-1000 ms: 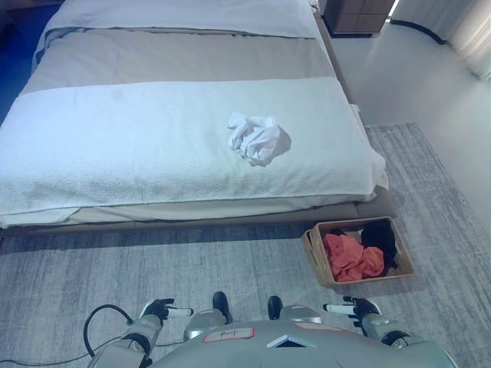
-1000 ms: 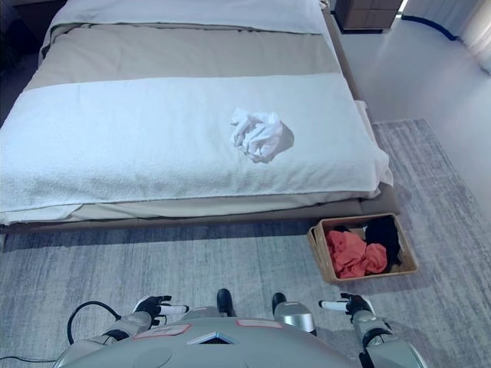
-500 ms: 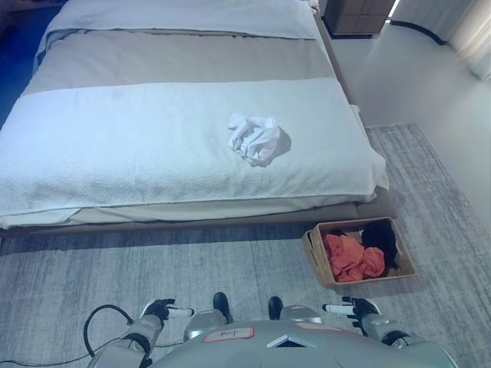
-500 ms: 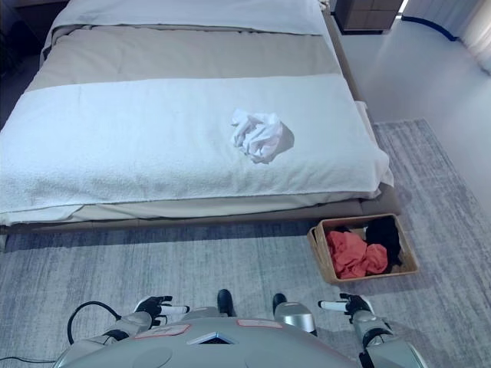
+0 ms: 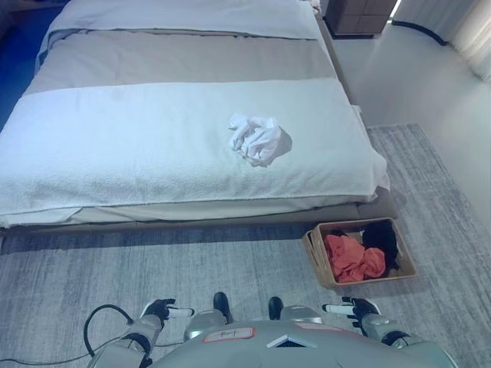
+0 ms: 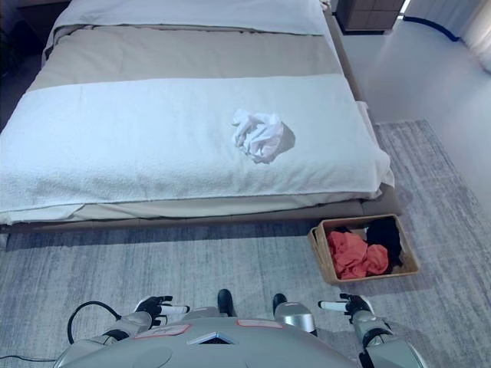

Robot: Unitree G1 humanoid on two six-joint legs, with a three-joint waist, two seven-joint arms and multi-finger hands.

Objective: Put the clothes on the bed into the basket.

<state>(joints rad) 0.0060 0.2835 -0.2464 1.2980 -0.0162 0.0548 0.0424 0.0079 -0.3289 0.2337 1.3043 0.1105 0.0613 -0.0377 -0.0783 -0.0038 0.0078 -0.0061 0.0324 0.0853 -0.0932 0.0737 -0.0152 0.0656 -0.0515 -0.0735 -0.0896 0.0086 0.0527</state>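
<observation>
Bed (image 5: 115, 146): large, covered across its near part by a white textured blanket (image 5: 92, 153); a beige band lies beyond it and pale bedding at the far end.

White garment (image 5: 256, 139): one crumpled piece, lying on the white blanket, right of the bed's middle and nearer the right edge than the left; well back from the near edge. Touched by neither hand.

Basket (image 5: 399, 272): brown, rectangular, open-topped, standing on the grey rug (image 5: 92, 268) just off the bed's near right corner, apart from the bed frame.

Contents of basket: an orange-red garment (image 5: 351, 257) filling the left and middle; a black garment (image 5: 380, 238) in the far right part, touching the orange-red one.

Left hand (image 5: 163, 310): low at the bottom edge, left of centre, above the rug; fingers extended and relaxed with a white tip pointing right, holding nothing.

Right hand (image 5: 354, 308): low at the bottom edge, right of centre, just near the basket's near side but apart from it; fingers extended, white tip pointing left, holding nothing.

Dark cabinet (image 5: 357, 17): at the far right corner beyond the bed, on pale floor (image 5: 414, 84).
</observation>
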